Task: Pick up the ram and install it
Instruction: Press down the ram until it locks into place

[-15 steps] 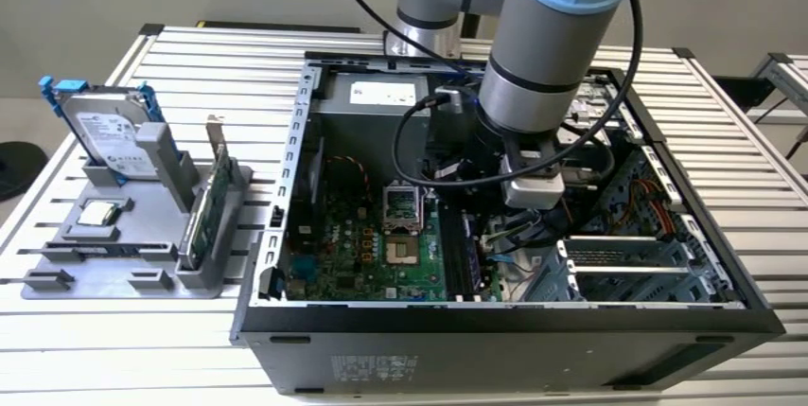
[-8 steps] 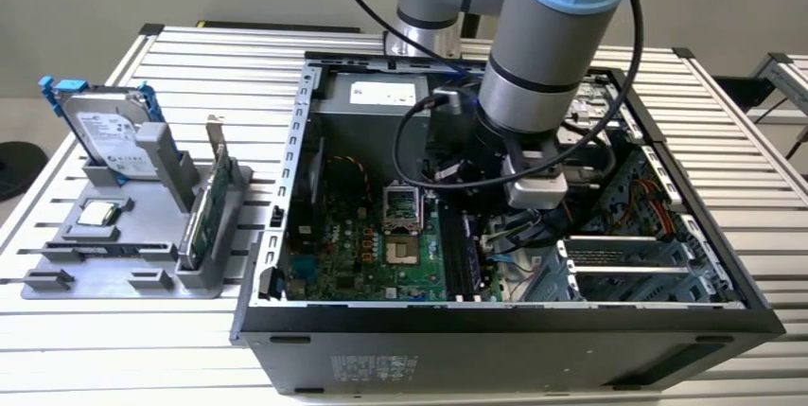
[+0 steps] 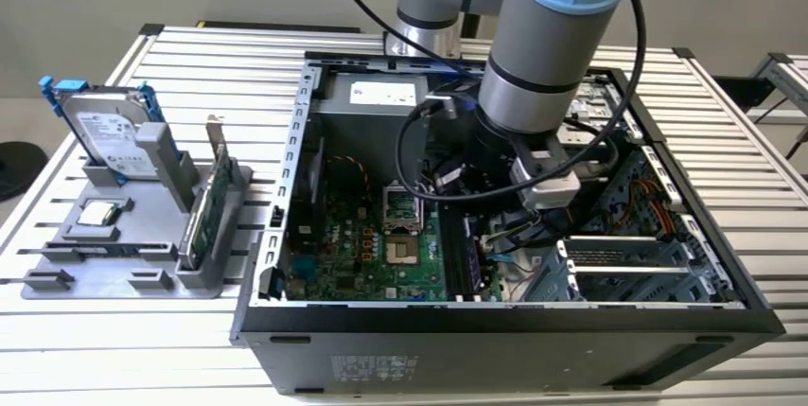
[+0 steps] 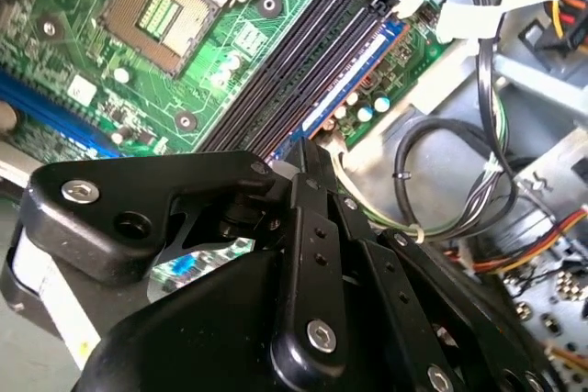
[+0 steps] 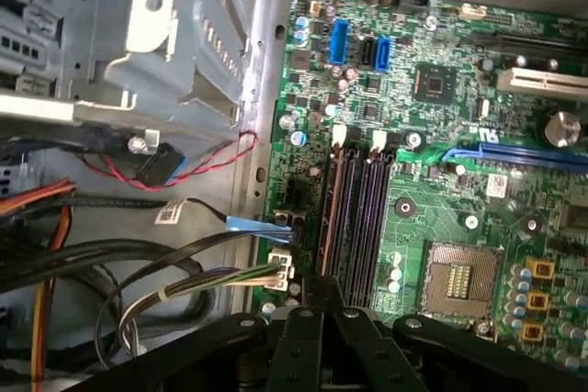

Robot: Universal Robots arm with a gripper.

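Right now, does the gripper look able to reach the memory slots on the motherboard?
Probably yes. In the first wrist view the gripper hangs just over one end of the memory slots, and nothing crosses them. The loose cables lie beside the motherboard, not over the slots.

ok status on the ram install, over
Gripper low over the memory slots. Ram: cannot tell whether held or seated. Loose cables beside the slots, off the board's edge.
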